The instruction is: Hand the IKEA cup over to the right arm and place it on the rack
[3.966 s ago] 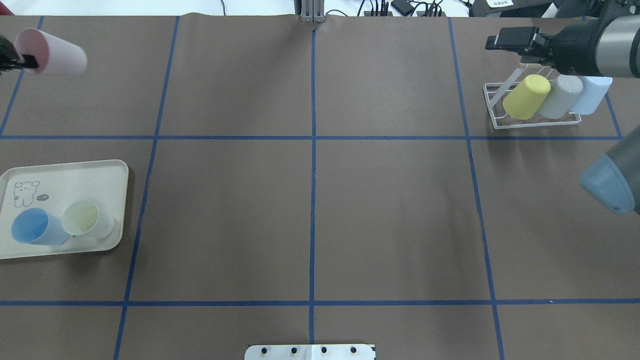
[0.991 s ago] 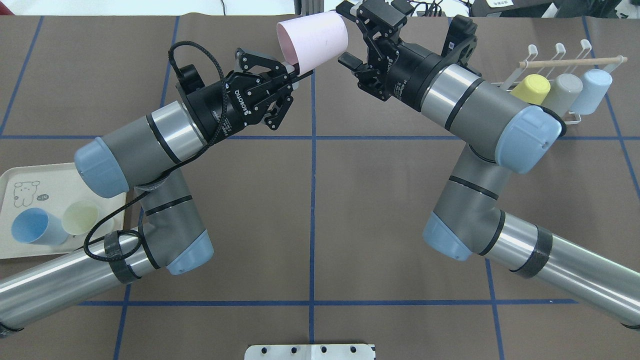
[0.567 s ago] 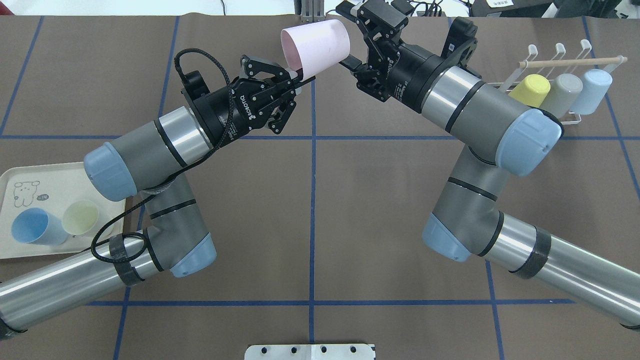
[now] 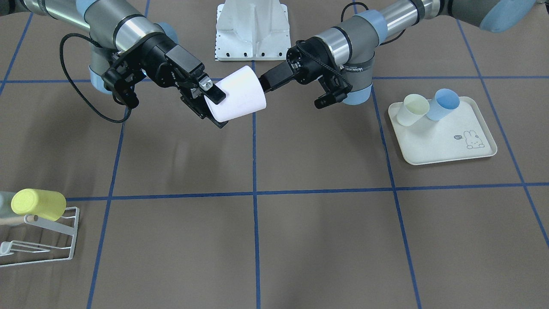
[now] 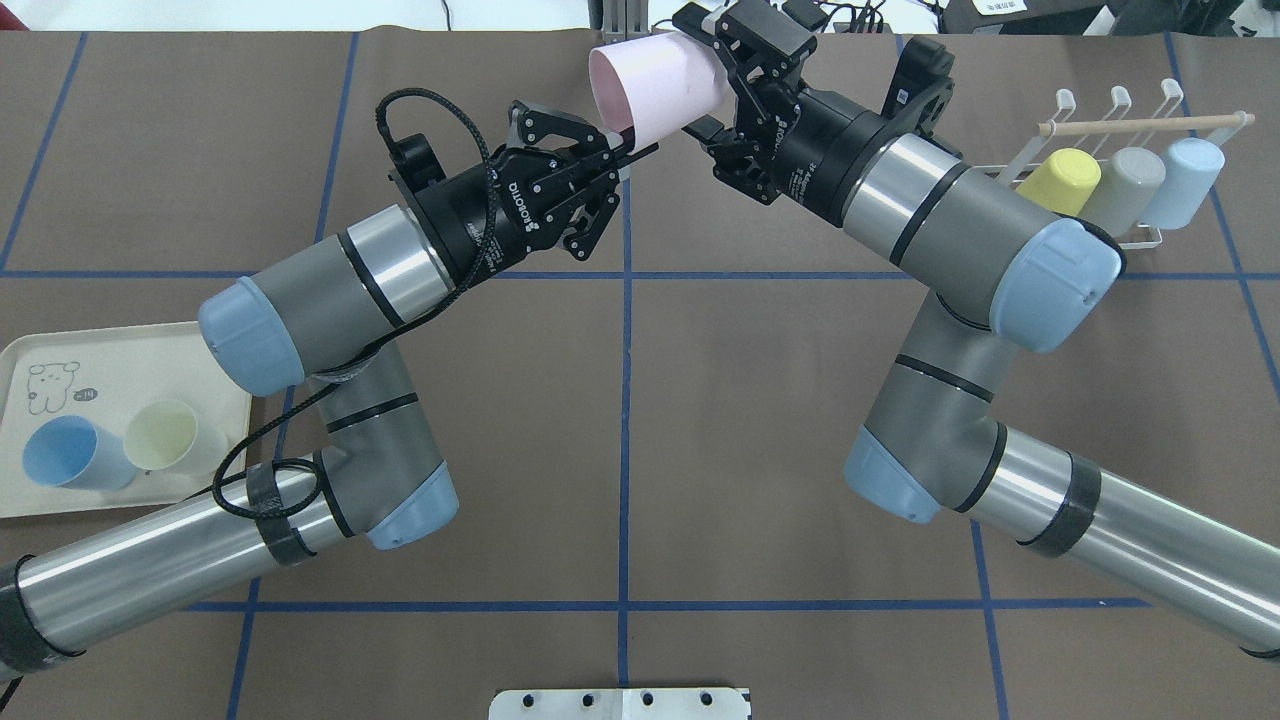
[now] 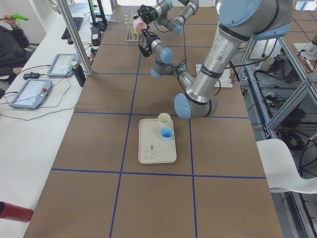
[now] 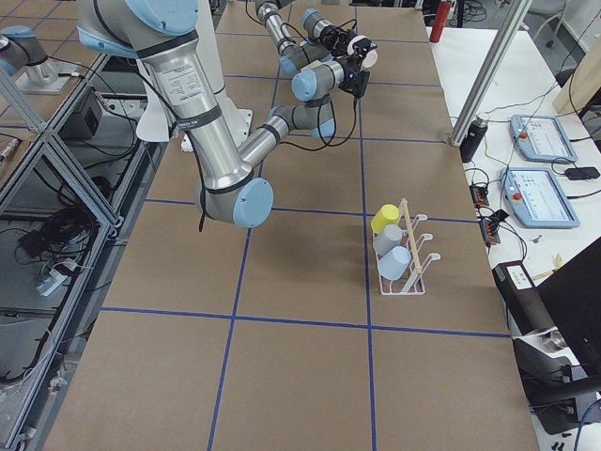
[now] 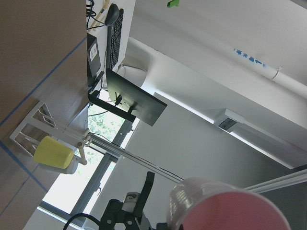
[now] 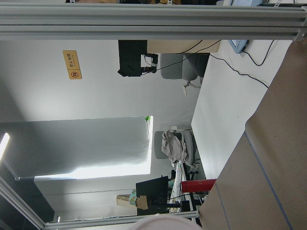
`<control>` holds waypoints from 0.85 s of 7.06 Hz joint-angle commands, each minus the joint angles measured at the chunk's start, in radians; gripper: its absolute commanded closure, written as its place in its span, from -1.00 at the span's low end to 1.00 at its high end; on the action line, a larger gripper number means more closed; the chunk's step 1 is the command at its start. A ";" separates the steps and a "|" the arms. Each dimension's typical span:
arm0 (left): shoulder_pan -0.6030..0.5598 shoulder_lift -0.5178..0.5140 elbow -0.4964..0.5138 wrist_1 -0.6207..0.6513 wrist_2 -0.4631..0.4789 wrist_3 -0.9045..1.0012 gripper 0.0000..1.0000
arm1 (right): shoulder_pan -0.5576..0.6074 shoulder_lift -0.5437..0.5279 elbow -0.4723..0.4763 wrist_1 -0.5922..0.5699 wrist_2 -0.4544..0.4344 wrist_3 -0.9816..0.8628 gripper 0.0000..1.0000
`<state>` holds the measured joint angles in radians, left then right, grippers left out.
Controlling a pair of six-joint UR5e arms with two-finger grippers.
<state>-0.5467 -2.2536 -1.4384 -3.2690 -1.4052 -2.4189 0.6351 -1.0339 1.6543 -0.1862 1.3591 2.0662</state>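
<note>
Since the overhead picture of a moment ago, the left arm has pushed the pink cup further across. Its closed end now sits between the fingers of the right pincer instead of just short of them. That pincer has not visibly changed: it is spread wide, one finger on each side of the cup's bottom end. I cannot tell whether the pads touch the cup. The left pincer is closed narrow on the cup's rim wall and carries it in the air above the far middle of the table.

I judge the hand-over to be about halfway. The cup has been offered, but the right pincer has yet to close and the left has yet to let go. The carry to the rack also remains; three cups already hang there.

The cup lies on its side. Its long axis runs roughly along the table's width with a slight slant, the mouth toward the left arm and the bottom toward the right.
</note>
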 commanded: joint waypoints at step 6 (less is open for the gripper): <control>0.016 -0.026 0.029 -0.001 0.023 0.000 0.83 | 0.000 -0.002 -0.001 0.001 0.000 0.008 0.99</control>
<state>-0.5318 -2.2810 -1.4098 -3.2676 -1.3806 -2.4191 0.6351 -1.0342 1.6538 -0.1856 1.3591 2.0683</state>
